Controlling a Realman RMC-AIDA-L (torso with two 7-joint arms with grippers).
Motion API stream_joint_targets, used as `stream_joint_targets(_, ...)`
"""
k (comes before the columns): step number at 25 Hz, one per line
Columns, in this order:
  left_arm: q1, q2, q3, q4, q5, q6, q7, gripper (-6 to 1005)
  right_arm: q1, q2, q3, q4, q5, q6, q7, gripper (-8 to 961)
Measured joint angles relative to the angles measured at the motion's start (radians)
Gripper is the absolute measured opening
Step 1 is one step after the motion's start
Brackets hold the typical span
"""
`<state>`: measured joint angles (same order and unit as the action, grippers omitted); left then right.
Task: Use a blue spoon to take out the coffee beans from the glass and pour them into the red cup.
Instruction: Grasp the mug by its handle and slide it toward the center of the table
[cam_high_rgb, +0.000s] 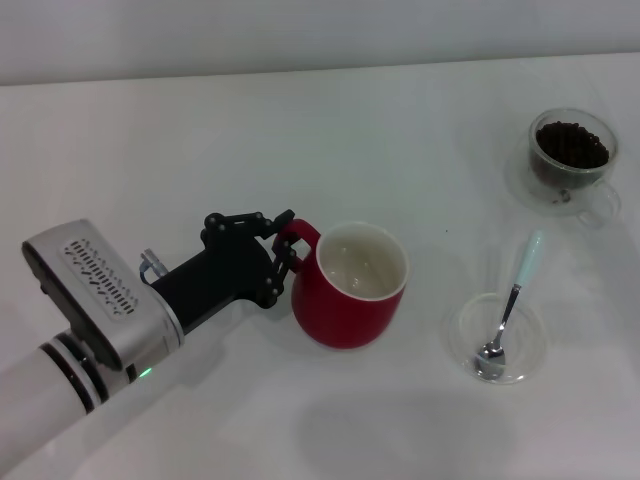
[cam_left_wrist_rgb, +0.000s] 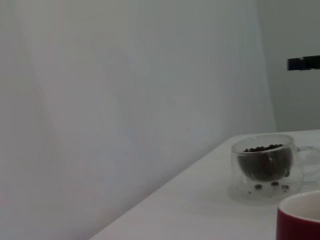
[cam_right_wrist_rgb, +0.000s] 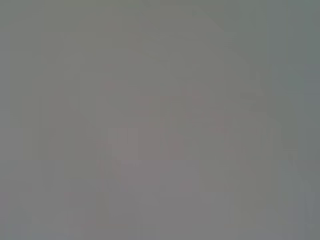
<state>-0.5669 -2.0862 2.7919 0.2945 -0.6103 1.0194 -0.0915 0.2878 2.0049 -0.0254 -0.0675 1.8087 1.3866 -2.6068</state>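
The red cup (cam_high_rgb: 350, 300) is held just above the middle of the white table, its white inside empty. My left gripper (cam_high_rgb: 288, 245) reaches in from the left with its black fingers closed around the cup's red loop handle. At the far right stands the glass (cam_high_rgb: 572, 160), holding a heap of coffee beans (cam_high_rgb: 571, 143). The blue spoon (cam_high_rgb: 510, 305) rests with its metal bowl in a flat clear dish (cam_high_rgb: 475, 325) and its pale handle pointing toward the glass. The left wrist view shows the glass (cam_left_wrist_rgb: 263, 162) and the cup's rim (cam_left_wrist_rgb: 300, 217). My right gripper is out of view.
The white tabletop (cam_high_rgb: 200, 130) runs back to a pale wall. A few loose beans lie under the glass's inner wall (cam_left_wrist_rgb: 270, 186). The right wrist view shows only a blank grey field.
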Motion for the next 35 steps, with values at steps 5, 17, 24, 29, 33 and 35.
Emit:
stream_joint_targets(5, -0.005, -0.001, 0.000, 0.000, 0.007, -0.015, 0.006, 116, 0.001, 0.000, 0.000, 0.000, 0.000, 0.000, 0.000, 877)
stream_joint_targets(17, -0.014, -0.002, -0.001, -0.003, 0.066, -0.032, 0.011, 113, 0.001, 0.000, -0.001, 0.000, 0.000, -0.002, 0.002, 877)
stream_joint_targets(24, -0.021, -0.002, -0.001, -0.001, 0.102, -0.077, 0.016, 109, -0.001, 0.000, -0.001, 0.000, 0.000, 0.002, 0.005, 877)
stream_joint_targets(29, -0.013, -0.002, -0.008, 0.000, 0.106, -0.076, 0.054, 107, -0.004, 0.000, -0.001, 0.006, 0.000, 0.005, 0.006, 877)
stream_joint_targets(33, 0.002, -0.002, -0.011, 0.002, 0.102, -0.060, 0.090, 104, -0.005, 0.000, -0.001, 0.007, 0.000, 0.005, 0.007, 877)
stream_joint_targets(35, 0.010, -0.002, -0.016, 0.007, 0.099, -0.055, 0.108, 102, -0.006, 0.000, -0.001, 0.008, 0.000, 0.005, 0.007, 877)
